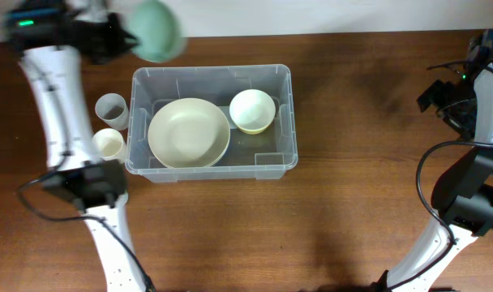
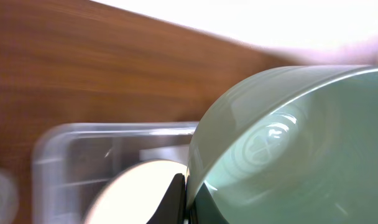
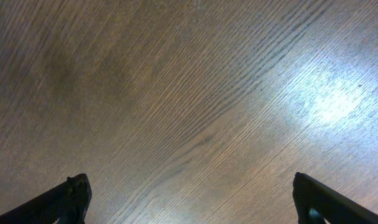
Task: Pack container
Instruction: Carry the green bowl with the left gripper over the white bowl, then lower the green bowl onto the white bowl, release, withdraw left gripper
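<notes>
Two bowls sit inside the clear container (image 1: 212,73) in the overhead view: a wide cream bowl (image 1: 189,132) in its left half and a small pale-yellow bowl (image 1: 252,110) by its far right corner. The container rests on the wooden table (image 1: 327,227), left of centre and nearer the far edge. Just beside its left wall stand a translucent cup (image 1: 111,107) and a cream cup (image 1: 109,143). The left gripper (image 1: 125,36) hangs near the table's far left corner, clamped on a blurred pale green bowl (image 1: 157,31). The right gripper (image 1: 438,96) is by the right edge, well apart from the container.

From the left wrist, the green bowl fills the right half, tilted, with a dark finger (image 2: 174,200) pressed against its rim. The blurred container and the cream bowl lie below.

From the right wrist, two dark fingertips (image 3: 71,196) sit in the lower corners, spread wide over wood grain.
</notes>
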You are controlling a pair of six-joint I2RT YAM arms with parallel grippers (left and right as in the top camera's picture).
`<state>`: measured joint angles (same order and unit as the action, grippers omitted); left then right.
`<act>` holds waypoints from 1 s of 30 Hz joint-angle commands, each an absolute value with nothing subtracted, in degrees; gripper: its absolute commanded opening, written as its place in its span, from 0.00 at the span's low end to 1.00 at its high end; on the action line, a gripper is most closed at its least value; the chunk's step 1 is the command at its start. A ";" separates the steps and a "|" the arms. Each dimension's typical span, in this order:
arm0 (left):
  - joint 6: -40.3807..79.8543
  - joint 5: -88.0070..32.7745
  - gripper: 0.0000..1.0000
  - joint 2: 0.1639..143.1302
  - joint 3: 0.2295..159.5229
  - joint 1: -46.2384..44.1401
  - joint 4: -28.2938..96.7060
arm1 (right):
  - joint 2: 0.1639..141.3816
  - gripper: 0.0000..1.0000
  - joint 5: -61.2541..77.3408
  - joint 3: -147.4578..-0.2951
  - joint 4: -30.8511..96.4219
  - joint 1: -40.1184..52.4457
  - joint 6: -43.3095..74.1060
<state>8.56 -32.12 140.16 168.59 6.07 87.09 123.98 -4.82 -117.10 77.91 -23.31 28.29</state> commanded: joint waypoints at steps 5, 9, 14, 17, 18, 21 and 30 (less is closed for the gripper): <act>2.87 -18.85 0.01 139.31 169.21 -8.91 89.17 | 123.15 0.99 -4.93 -116.99 77.91 -23.22 28.40; 2.96 -10.61 0.01 139.81 168.86 -15.14 89.69 | 123.15 0.99 -4.93 -116.99 77.91 -23.22 28.40; 3.57 -3.64 0.01 142.71 167.76 -19.84 89.73 | 123.15 0.99 -4.93 -116.99 77.89 -23.22 28.40; 4.51 -3.84 0.01 144.97 167.72 -20.91 90.76 | 123.15 0.99 -4.93 -116.99 77.91 -23.22 28.40; 4.67 -3.88 0.01 145.73 167.72 -21.02 90.98 | 123.15 0.99 -4.93 -116.99 77.89 -23.22 28.40; 4.64 -4.54 0.01 147.70 167.72 -21.08 91.13 | 123.15 0.99 -4.93 -116.99 77.89 -23.22 28.40; 4.64 -4.73 0.01 152.62 167.70 -21.10 91.02 | 123.15 0.99 -4.93 -116.99 77.89 -23.22 28.40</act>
<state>4.14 -5.28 151.41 167.76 -21.21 91.07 123.98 -4.82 -117.10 77.91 -23.31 28.27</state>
